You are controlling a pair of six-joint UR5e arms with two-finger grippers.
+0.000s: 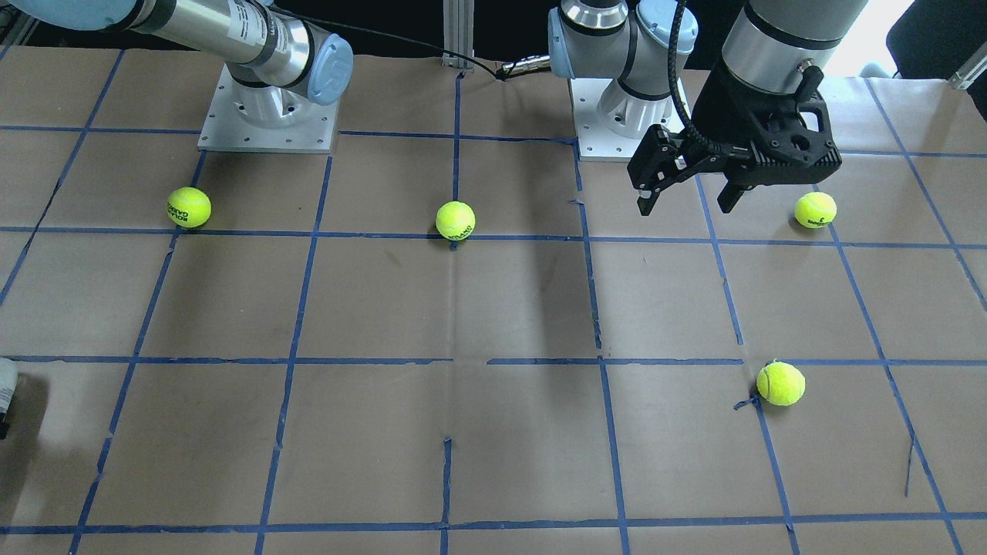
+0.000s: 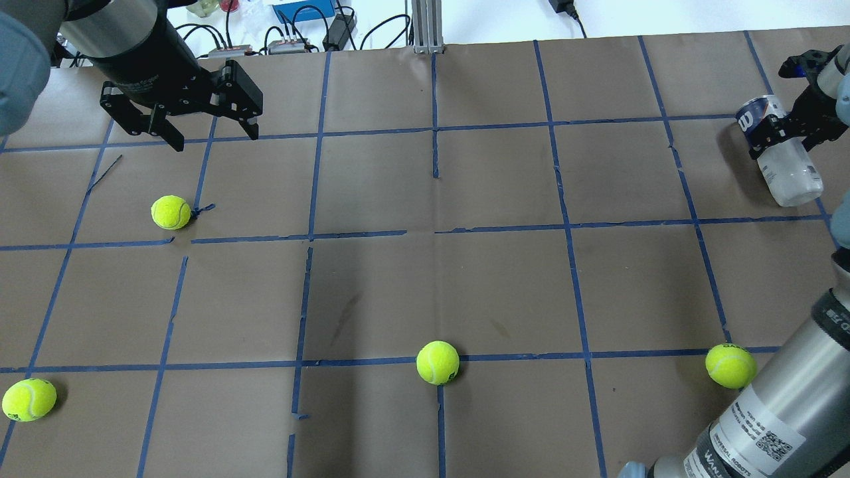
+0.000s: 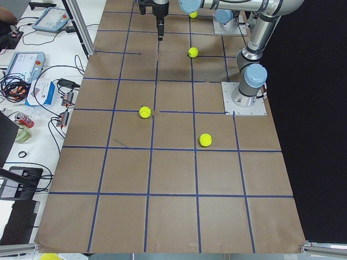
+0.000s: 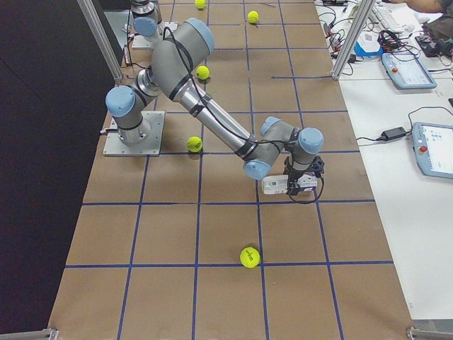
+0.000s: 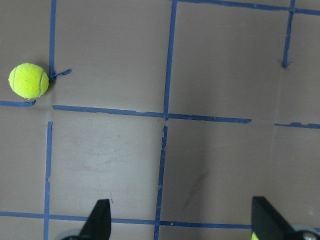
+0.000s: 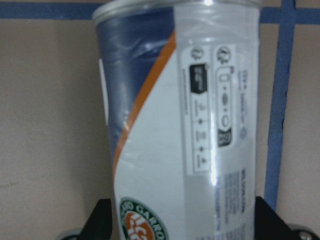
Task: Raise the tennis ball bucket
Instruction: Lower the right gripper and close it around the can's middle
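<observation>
Right wrist-mounted view: the can (image 6: 185,125) lies sideways at the counter's (image 6: 50,125) far right corner. My right claw (image 6: 182,222) is starting to close around it, fingers still wide open, seemingly nearer the navy end. I'd raise it straight and slowly, because the smooth plastic could pivot and let the clear end sag. My left claw (image 2: 214,138) hangs spread, empty, well apart.
</observation>
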